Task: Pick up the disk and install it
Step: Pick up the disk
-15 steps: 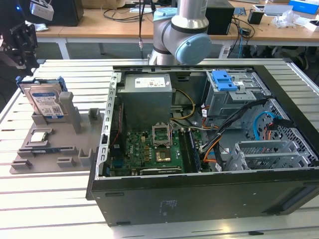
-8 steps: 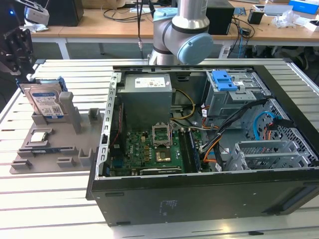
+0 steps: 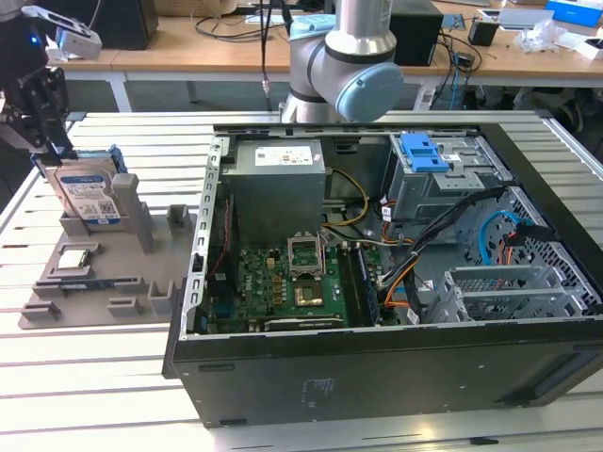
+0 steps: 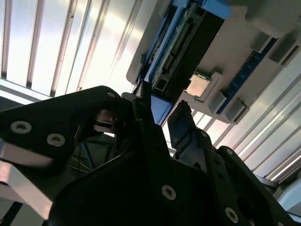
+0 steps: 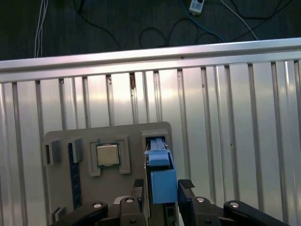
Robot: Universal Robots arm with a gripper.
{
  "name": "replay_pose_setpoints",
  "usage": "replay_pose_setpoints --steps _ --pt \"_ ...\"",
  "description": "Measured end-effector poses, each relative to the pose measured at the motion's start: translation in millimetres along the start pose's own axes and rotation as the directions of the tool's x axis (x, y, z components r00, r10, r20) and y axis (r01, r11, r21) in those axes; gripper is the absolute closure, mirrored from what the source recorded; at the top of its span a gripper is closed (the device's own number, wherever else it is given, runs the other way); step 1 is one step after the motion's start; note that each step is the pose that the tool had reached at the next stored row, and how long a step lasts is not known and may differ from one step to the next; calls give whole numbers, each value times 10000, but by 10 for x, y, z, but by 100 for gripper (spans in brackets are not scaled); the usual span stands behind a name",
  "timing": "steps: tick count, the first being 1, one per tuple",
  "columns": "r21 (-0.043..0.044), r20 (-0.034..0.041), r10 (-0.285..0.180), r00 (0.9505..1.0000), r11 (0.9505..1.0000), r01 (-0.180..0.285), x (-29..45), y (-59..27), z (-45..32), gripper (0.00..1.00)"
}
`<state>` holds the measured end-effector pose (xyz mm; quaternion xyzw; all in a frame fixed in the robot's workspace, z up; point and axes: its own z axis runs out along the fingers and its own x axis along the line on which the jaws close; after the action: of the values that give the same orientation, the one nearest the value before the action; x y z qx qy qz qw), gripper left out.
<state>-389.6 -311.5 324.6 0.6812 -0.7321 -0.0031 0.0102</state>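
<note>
Two fingers (image 5: 185, 185) of the gripper (image 5: 161, 184) straddle the upright disk (image 3: 87, 193), apparently parted, not clamping; its white-and-blue label (image 3: 94, 202) is unreadable.

A silver table of ribbed aluminium slats (image 3: 85, 377) spans the exterior view, its grooves catching bright glare. Along the upper edge runs a wooden-topped desk on white legs (image 3: 188, 56), with black cables (image 3: 212, 24) lying on it and a flat blue box (image 3: 575, 11) at upper right. In the first wrist view, dark floor (image 5: 117, 23) beyond the table carries thin loose cables (image 5: 155, 33).
</note>
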Motion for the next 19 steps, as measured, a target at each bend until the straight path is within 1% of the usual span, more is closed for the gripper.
replay_pose_setpoints --steps 2,7,9,10,11,13,15,19 --pt "-1 -2 -138 9999 9999 138 -1 -3 63 58" --pt "0 -1 -328 9995 9995 328 -2 -5 159 58" --pt "1 28 -433 9991 9991 433 -2 -5 200 58" --pt "-1 76 -559 9984 9984 559 5 -6 226 58" --pt "1 103 -616 9981 9981 616 9 -7 238 58" --pt "2 131 -695 9975 9976 695 16 -8 255 58" --pt "2 150 -774 9969 9970 774 19 -8 287 58" --pt "3 155 -806 9966 9967 806 19 -8 335 58"
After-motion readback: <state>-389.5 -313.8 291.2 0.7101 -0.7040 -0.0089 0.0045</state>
